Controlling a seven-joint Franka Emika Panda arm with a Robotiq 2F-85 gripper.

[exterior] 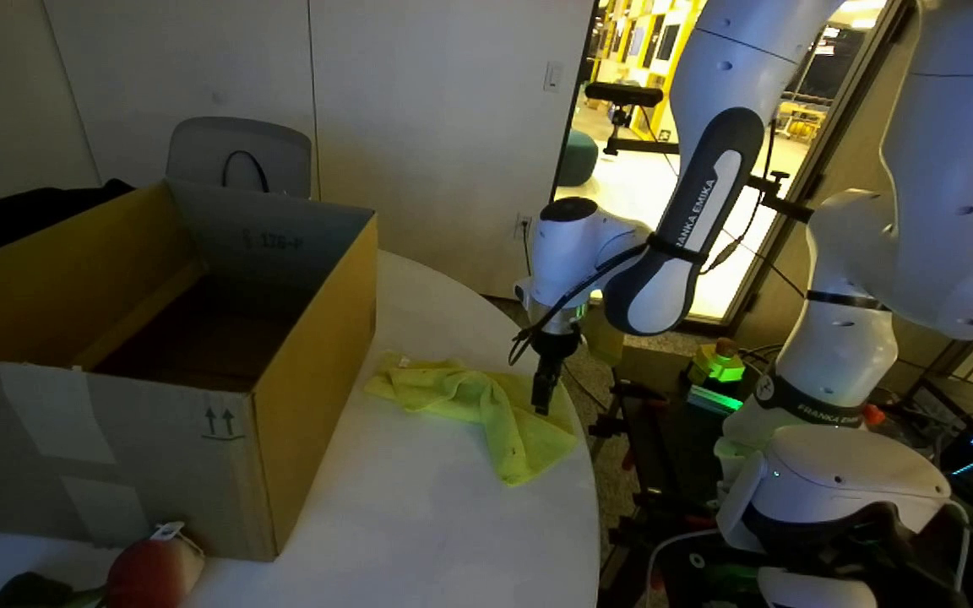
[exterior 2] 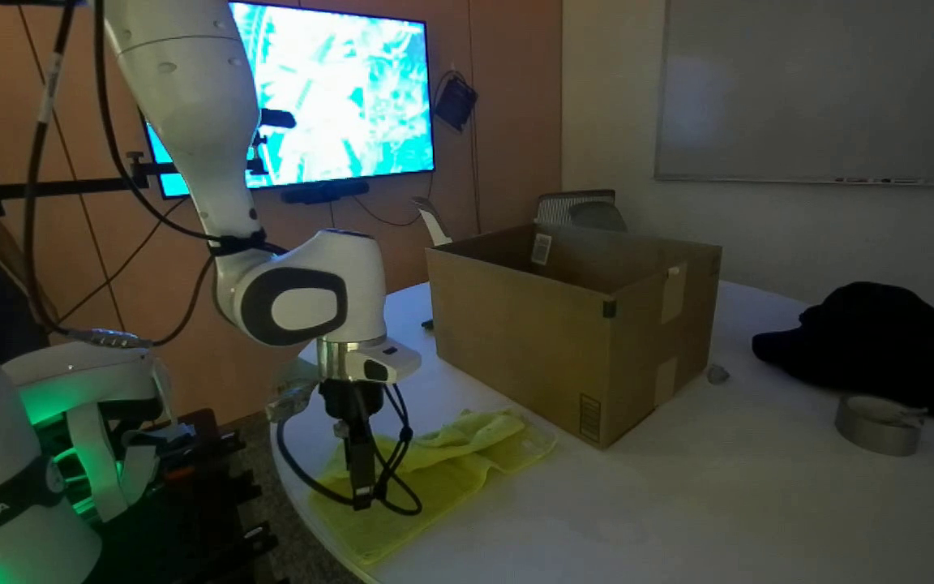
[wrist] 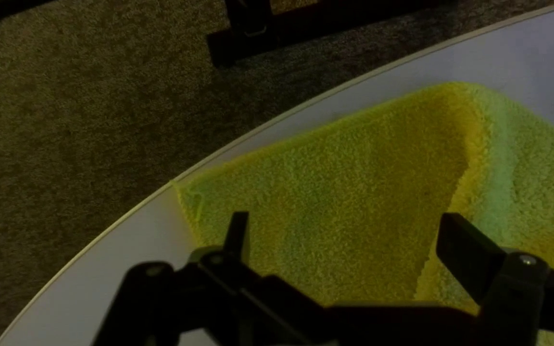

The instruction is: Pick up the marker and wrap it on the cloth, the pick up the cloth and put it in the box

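Observation:
A yellow cloth (exterior: 529,439) lies creased and partly folded on the white table near its rounded edge; it also shows in an exterior view (exterior 2: 459,458) and in the wrist view (wrist: 334,192). My gripper (exterior: 542,409) points down over the cloth's edge-side part, seen also in an exterior view (exterior 2: 362,503). In the wrist view the gripper (wrist: 344,216) has its fingers wide apart with only cloth below and nothing between them. Whether the tips touch the cloth I cannot tell. The open cardboard box (exterior: 317,371) stands beside the cloth, also in an exterior view (exterior 2: 516,341). No marker is visible.
The white table (exterior: 436,549) ends in a curved edge close to the cloth. A red and white object (exterior: 153,574) lies in front of the box. A tape roll (exterior 2: 878,426) and a black cloth item (exterior 2: 872,341) lie beyond the box. A chair (exterior: 241,152) stands behind.

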